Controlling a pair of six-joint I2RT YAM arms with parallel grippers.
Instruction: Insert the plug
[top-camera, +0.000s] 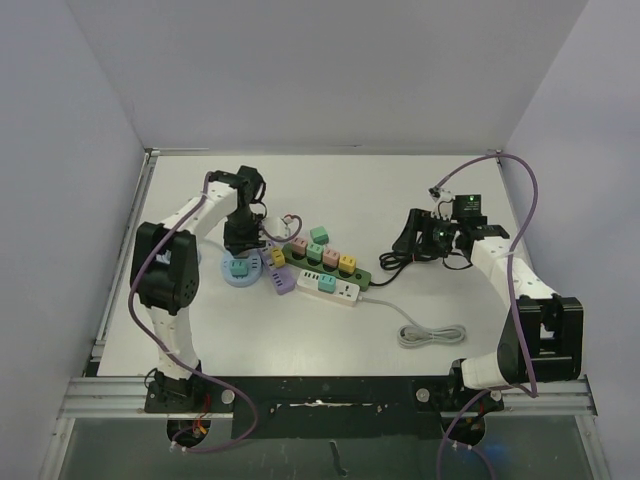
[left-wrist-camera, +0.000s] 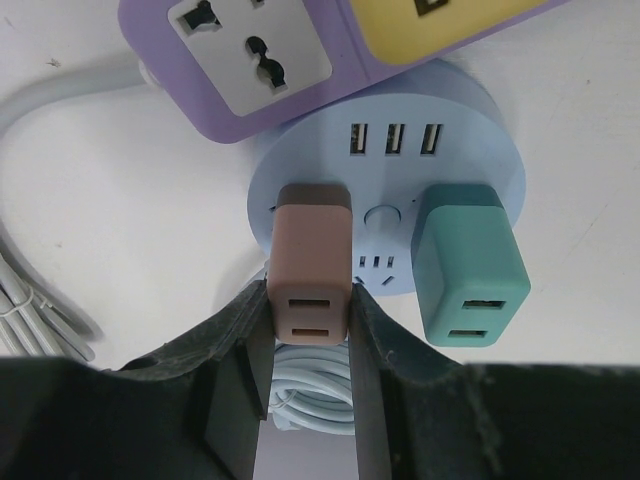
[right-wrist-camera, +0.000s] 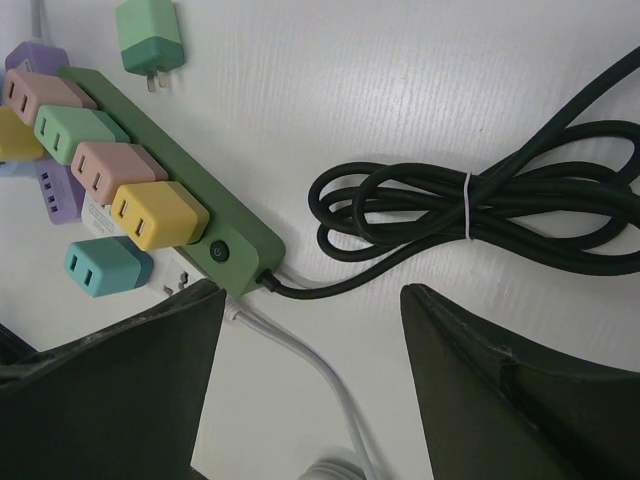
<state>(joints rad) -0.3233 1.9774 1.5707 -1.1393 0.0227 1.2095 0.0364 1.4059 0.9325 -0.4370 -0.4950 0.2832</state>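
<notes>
In the left wrist view my left gripper (left-wrist-camera: 311, 305) is shut on a brown-pink plug adapter (left-wrist-camera: 313, 250). The adapter stands on the round light-blue socket hub (left-wrist-camera: 455, 120), beside a teal adapter (left-wrist-camera: 468, 265) seated in the hub. In the top view the left gripper (top-camera: 243, 243) is over the hub (top-camera: 228, 280) at the left end of the strips. My right gripper (top-camera: 428, 240) is open and empty, apart to the right. In its wrist view (right-wrist-camera: 310, 330) it hovers above bare table near the green power strip (right-wrist-camera: 225, 225).
A purple strip (left-wrist-camera: 230, 60) lies against the hub. The green strip (top-camera: 362, 270) carries several coloured adapters; a white strip (top-camera: 345, 293) lies in front. A loose green plug (right-wrist-camera: 150, 35) lies behind. A black cable bundle (right-wrist-camera: 480, 205) and a coiled white cable (top-camera: 432, 334) lie to the right.
</notes>
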